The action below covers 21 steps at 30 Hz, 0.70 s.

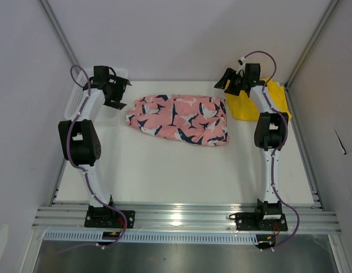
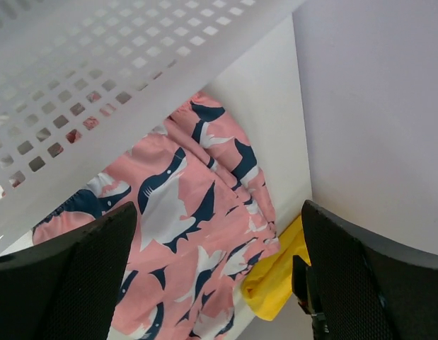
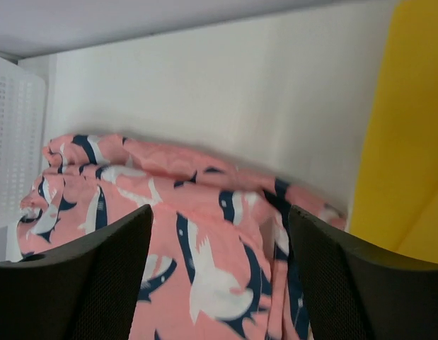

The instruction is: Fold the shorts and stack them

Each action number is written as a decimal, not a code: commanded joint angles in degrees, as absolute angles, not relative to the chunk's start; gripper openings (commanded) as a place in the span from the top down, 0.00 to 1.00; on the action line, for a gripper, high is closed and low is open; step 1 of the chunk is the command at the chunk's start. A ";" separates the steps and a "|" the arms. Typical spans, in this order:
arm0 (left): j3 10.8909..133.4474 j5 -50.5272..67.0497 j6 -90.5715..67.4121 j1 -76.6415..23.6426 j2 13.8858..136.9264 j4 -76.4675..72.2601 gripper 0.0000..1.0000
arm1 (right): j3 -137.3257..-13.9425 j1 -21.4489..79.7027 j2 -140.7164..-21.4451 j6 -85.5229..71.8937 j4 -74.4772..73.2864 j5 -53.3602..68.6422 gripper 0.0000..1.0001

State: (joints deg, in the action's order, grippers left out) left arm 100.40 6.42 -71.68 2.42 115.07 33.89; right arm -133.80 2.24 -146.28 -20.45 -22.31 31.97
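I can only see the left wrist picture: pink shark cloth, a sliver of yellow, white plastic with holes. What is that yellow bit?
Observer: From above, it is a pair of yellow shorts at the table's far right, beside the pink shorts and partly under the right arm.
Operator: Is the other claw holding anything?
Observer: No. The right claw is open and empty, looking across the pink pair.
Operator: And the plastic with holes?
Observer: That is a white basket in the far left corner; the left claw hangs over its edge.
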 commanded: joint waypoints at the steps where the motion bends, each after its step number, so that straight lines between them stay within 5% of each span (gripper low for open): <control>1: 103.01 6.69 -63.31 1.15 111.63 33.84 0.01 | -126.32 0.70 -134.42 -20.66 -20.40 32.34 0.20; 10: 99.76 2.11 -48.18 -4.74 104.86 37.44 0.01 | -91.90 1.05 -111.55 -18.02 -17.40 34.01 0.31; 21: 83.68 -1.30 -40.26 -6.67 97.48 31.91 0.02 | -67.60 3.51 -94.23 -15.47 -14.85 32.09 0.40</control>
State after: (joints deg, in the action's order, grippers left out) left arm 86.80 1.19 -44.40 -5.63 101.75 35.03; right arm -70.43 2.44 -97.12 -17.21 -16.99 33.34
